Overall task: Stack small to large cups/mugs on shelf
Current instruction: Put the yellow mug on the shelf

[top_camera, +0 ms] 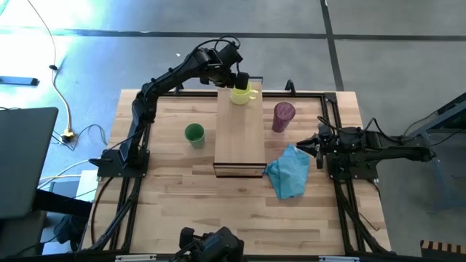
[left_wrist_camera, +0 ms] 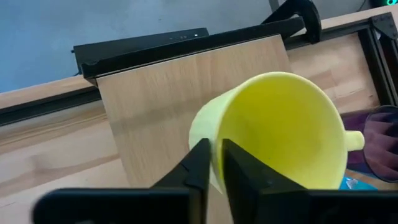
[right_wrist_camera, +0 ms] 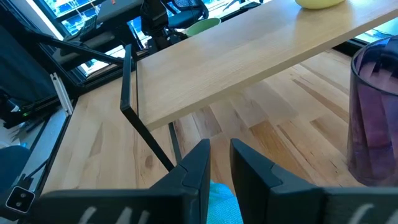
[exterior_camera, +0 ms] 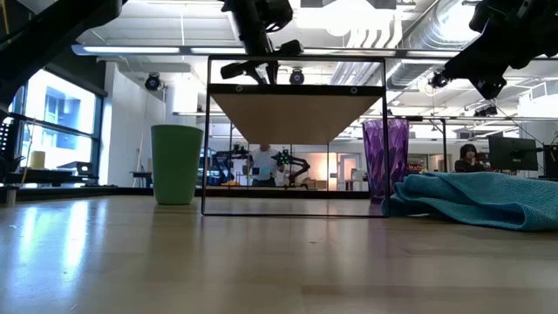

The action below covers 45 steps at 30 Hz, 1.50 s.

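Note:
The yellow mug (top_camera: 242, 93) is at the far end of the shelf (top_camera: 239, 138), with my left gripper (top_camera: 237, 80) over it and shut on its rim. The small green cup (top_camera: 194, 134) stands on its base on the table to the left of the shelf. Right of the shelf, the purple tumbler (top_camera: 283, 116) stands upright on the table. My right gripper (top_camera: 306, 143) waits slightly open at the table's right side, near the blue cloth (top_camera: 289, 172) and touching nothing. My left gripper (left_wrist_camera: 217, 163) pinches the yellow mug's wall at its rim (left_wrist_camera: 217, 146), one finger (left_wrist_camera: 242, 171) inside the mug and one finger (left_wrist_camera: 198, 167) outside. The fingers come from above, slanting down. The handle (left_wrist_camera: 354, 140) points away from them. The mug's base (right_wrist_camera: 320, 3) shows at the shelf's top board; whether it rests there, I cannot tell.
The shelf's board (exterior_camera: 296, 112) stands raised on thin dark legs, with open room beneath it. The blue cloth (exterior_camera: 479, 199) lies crumpled by the shelf's near right corner. A dark frame and clamps (top_camera: 290, 87) run along the table's far edge. People show in the room beyond.

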Tool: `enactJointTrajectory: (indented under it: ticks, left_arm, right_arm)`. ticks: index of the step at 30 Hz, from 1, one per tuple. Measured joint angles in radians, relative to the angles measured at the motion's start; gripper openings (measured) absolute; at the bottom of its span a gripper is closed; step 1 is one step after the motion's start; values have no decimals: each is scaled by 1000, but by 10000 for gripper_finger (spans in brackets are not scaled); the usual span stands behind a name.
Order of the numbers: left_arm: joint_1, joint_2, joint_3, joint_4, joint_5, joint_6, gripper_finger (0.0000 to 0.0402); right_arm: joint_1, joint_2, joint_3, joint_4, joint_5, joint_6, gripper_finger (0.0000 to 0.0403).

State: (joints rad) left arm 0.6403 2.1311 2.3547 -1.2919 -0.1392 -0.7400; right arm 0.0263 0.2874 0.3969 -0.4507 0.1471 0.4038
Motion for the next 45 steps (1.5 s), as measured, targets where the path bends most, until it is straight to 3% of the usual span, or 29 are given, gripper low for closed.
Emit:
enactJointTrajectory:
  ticks: [2,25,45]
  left_arm:
    - [0,0,0,0,8,-2,6]
    - [-26,-1,0,-45,-41,-203,2]
    - [-32,-1,0,-62,-37,-252,16]
  right_arm:
    - [0,0,0,0,0,0,53]
    - [0,0,0,0,0,-1,53]
    - [0,0,0,-1,-9,-3,53]
